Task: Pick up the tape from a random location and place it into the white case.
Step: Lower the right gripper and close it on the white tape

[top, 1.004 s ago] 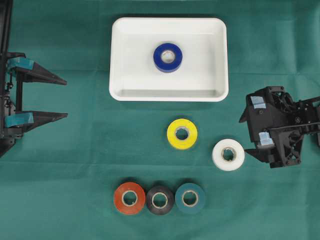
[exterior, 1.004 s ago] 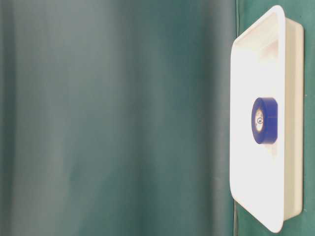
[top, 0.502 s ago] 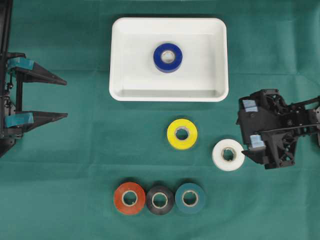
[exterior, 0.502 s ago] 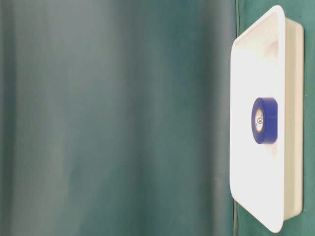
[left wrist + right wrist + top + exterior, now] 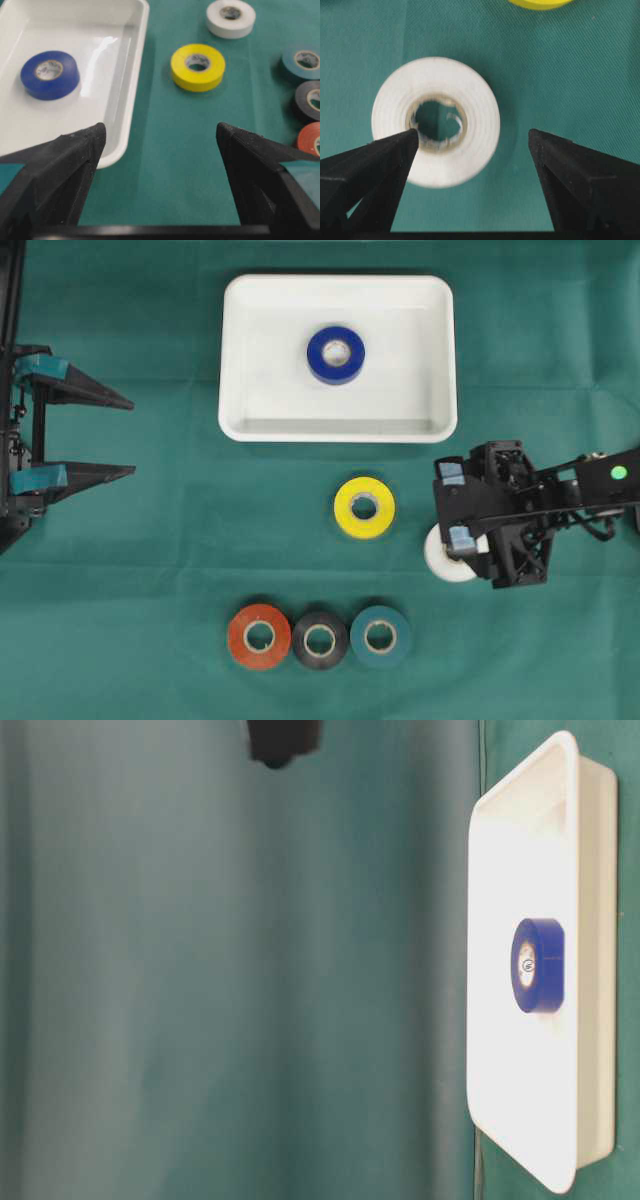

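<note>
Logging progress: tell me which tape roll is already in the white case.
The blue roll. It alone lies flat inside the white case; the yellow, white, red, black and teal rolls all sit on the green cloth outside it.

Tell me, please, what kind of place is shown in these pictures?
Probably a robot test bench in a lab: a green cloth covers the table, two robot grippers, left and right, face inward, and coloured tape rolls lie beside a white case.
</note>
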